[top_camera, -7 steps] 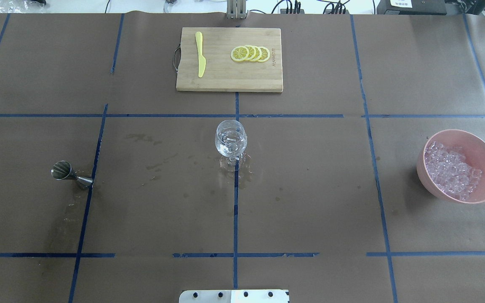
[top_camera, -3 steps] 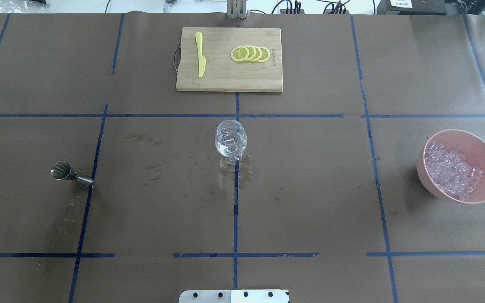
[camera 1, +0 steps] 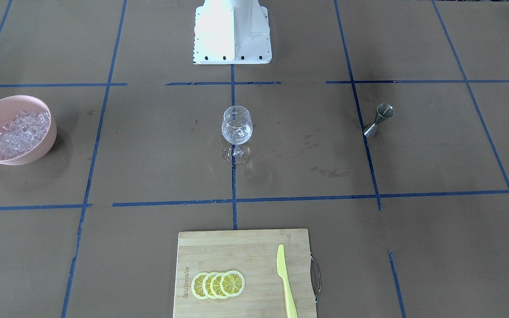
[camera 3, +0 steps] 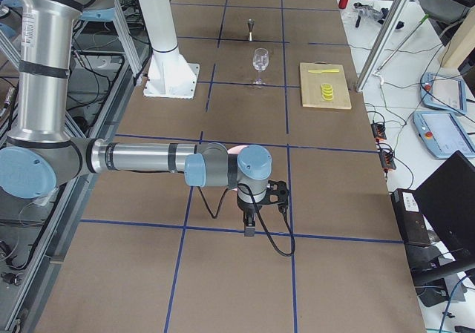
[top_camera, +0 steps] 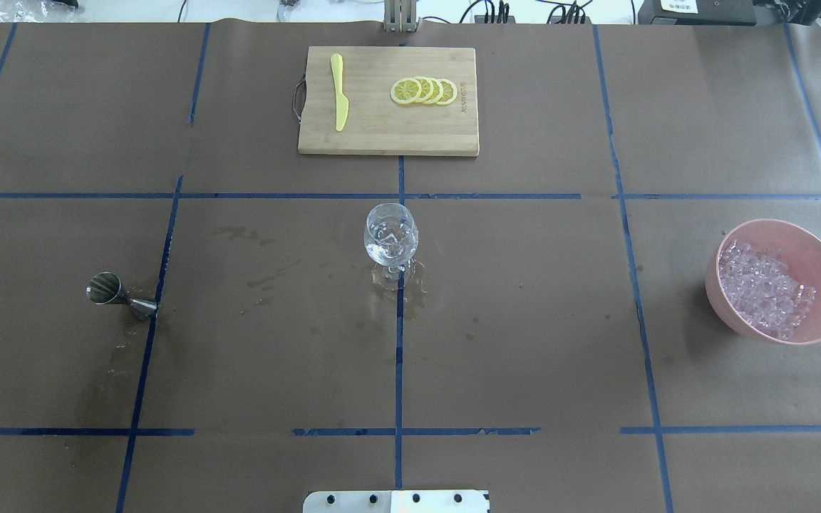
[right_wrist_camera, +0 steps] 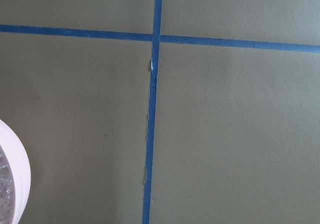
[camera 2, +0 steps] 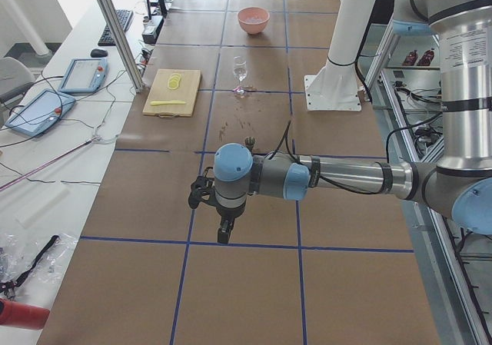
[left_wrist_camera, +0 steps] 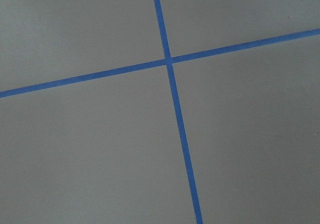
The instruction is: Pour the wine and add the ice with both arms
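Clear, glinting ice (top_camera: 763,296) chunks heap in one smooth round pink bowl (top_camera: 820,260) near the right gripper (camera 3: 249,225), while one stemmed wine glass (top_camera: 390,235) stands between it and the left gripper (camera 2: 223,236), one steel double-cone jigger (top_camera: 122,298) nearer the latter; whether either gripper is clenched or released cannot be told.

It was a robotics lab. The table (top_camera: 524,320) was covered in brown paper and marked off by a blue tape grid (top_camera: 399,356). Grey robot arms (camera 2: 338,177) reached over it near a bolted white pedestal (camera 1: 232,31). A side bench held teach pendants (camera 2: 83,74) and loose cables (camera 2: 54,164) — aluminium framing posts (camera 2: 108,7) stood alongside.
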`<act>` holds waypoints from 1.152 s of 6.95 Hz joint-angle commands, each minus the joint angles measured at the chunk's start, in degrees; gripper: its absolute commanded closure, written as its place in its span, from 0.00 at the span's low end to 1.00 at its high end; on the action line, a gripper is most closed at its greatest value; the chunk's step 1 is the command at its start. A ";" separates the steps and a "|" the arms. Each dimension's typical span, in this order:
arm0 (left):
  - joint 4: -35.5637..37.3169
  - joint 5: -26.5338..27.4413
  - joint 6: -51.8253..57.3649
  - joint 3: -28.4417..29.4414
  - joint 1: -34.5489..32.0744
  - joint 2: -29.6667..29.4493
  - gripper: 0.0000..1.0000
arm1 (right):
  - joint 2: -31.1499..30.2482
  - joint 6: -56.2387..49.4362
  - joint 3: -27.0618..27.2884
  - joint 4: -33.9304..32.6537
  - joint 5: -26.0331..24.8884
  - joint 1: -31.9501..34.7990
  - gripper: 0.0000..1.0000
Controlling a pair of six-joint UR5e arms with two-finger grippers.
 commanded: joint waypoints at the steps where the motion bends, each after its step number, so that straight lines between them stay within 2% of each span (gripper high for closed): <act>1: -0.12 0.00 0.00 -0.01 0.00 -0.08 0.00 | 0.12 0.40 0.09 0.13 0.10 0.00 0.00; 3: -0.12 0.00 0.00 0.07 0.00 -0.25 0.00 | 0.12 3.55 0.17 0.13 0.27 0.00 0.00; 8: -0.12 0.00 0.00 -0.01 0.00 -0.25 0.00 | -0.76 3.39 -0.35 0.30 0.01 0.00 0.00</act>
